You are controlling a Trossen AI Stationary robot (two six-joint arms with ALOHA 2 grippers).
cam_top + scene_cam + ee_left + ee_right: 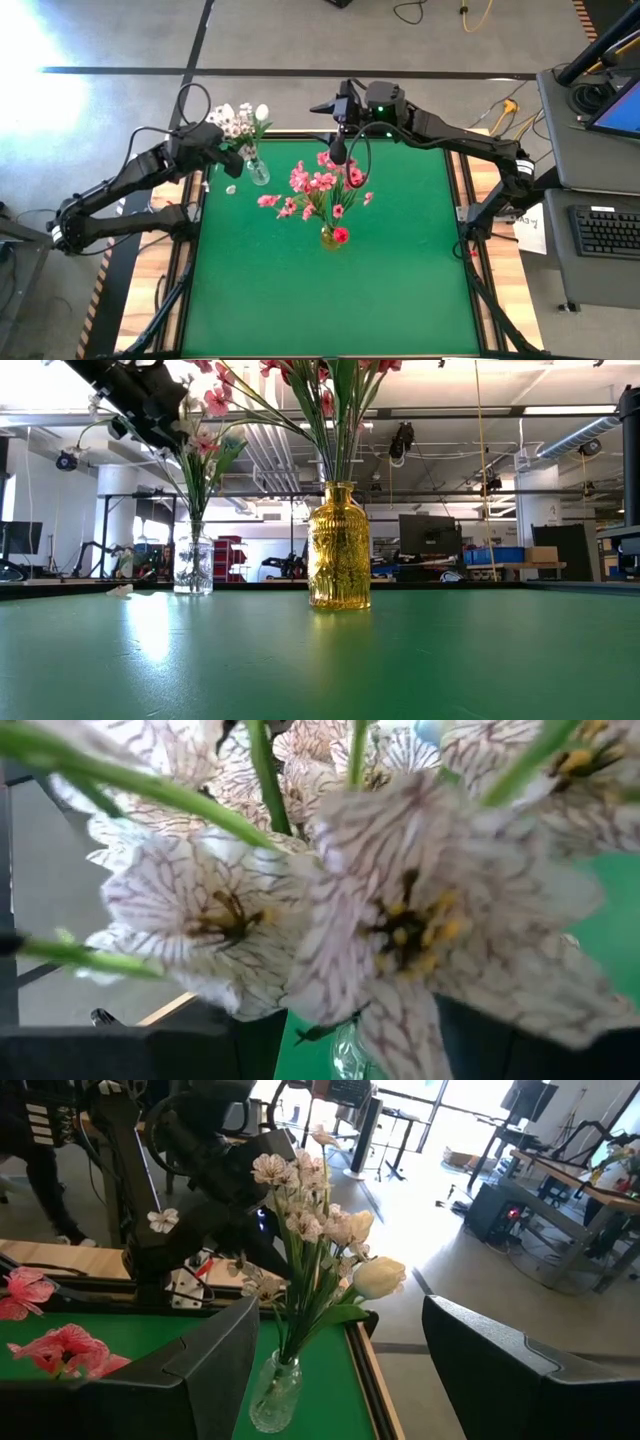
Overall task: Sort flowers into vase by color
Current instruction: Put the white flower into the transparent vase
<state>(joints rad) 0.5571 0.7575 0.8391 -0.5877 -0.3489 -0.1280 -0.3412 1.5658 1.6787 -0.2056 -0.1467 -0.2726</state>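
Flowers are split between 2 vases on the green mat (pixel 330 300). White blossom sprays (pixel 236 120) and a white tulip (pixel 380 1277) stand in a clear glass vase (pixel 258 172) near the mat's far left corner, close to both the far edge and the left edge. Pink blossom sprays (pixel 315 185) and a red tulip (pixel 341 235) fill an amber glass vase (pixel 339 548) near the mat's centre, well apart from the clear one.

From above, the left gripper (pixel 226 148) sits right beside the white bouquet at blossom height, over the mat's left border; its wrist camera is filled by veined white petals pressed close to the lens. Its jaws are partly open, not grasping a stem.

Over the mat's far edge, the right gripper (pixel 338 152) hangs just behind the pink sprays, its 2 fingers (pixel 210 1355) spread wide with nothing between them.

A small pale petal (pixel 230 189) lies loose on the mat just beside the clear vase. The whole near half of the mat is bare green, as is the right side out to the wooden table edge (pixel 485 290).
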